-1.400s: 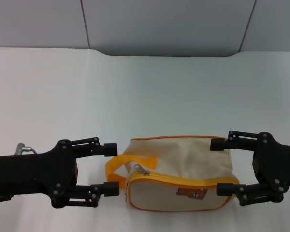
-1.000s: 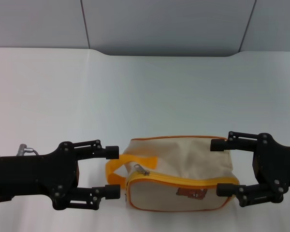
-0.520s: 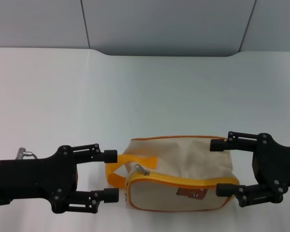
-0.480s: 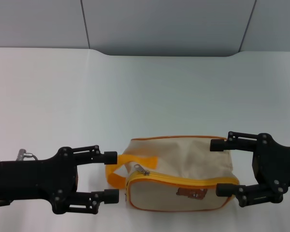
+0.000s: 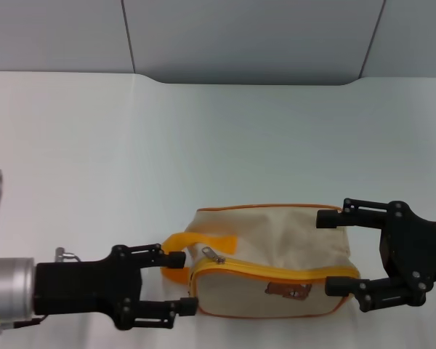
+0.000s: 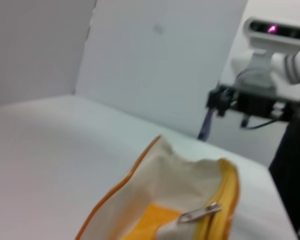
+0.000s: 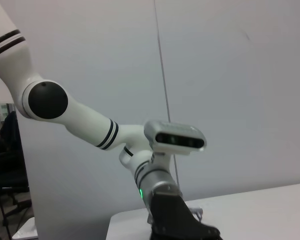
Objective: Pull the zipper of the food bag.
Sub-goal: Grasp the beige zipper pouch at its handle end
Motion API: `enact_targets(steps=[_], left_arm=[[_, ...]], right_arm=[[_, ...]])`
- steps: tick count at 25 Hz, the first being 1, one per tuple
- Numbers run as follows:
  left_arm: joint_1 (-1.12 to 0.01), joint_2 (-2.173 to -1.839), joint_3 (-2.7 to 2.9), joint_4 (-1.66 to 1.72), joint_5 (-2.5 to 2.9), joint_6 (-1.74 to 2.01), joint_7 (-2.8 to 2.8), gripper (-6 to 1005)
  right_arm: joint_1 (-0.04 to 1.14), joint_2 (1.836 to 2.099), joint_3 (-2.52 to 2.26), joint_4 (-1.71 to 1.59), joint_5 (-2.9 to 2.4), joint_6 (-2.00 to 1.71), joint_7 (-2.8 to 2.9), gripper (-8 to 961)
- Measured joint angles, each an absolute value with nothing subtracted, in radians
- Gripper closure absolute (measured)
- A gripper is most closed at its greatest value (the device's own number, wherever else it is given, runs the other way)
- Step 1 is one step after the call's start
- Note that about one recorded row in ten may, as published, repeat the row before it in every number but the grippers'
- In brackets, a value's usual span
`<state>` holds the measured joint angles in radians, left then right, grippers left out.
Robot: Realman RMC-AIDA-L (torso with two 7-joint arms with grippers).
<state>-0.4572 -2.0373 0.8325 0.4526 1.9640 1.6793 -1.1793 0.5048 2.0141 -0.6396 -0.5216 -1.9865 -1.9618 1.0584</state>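
food bag (image 5: 272, 262): on tabletop (image 5: 218, 138), unmoved.
left gripper (image 5: 179, 282): advanced to the bag's handle end, fingers narrower, near zipper (image 5: 276, 274) pull.
right gripper (image 5: 332, 251): unchanged, wide, hovering above bag's opposite end.

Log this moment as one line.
left gripper: open, at food bag's handle end | right gripper: open, hovering above far end | zipper: closed, pull tab untouched

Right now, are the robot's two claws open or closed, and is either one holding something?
Left gripper: open, holding nothing, at the food bag's handle end.
Right gripper: open, fingers in the air above the bag's other end, not squeezing it.
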Motion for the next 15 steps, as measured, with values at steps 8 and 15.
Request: enact_targets(steps=[8, 15], left_arm=[[-0.484, -2.070, 0.829, 0.449, 1.957, 1.554, -1.167, 235], [-0.501, -2.072, 0.825, 0.436, 1.954, 1.537, -1.153, 242]], right_arm=[[0.501, 2.014, -0.640, -0.522, -1.986, -1.963, 1.058, 111], [0.499, 2.014, -0.633, -0.519, -1.986, -1.962, 1.039, 110]])
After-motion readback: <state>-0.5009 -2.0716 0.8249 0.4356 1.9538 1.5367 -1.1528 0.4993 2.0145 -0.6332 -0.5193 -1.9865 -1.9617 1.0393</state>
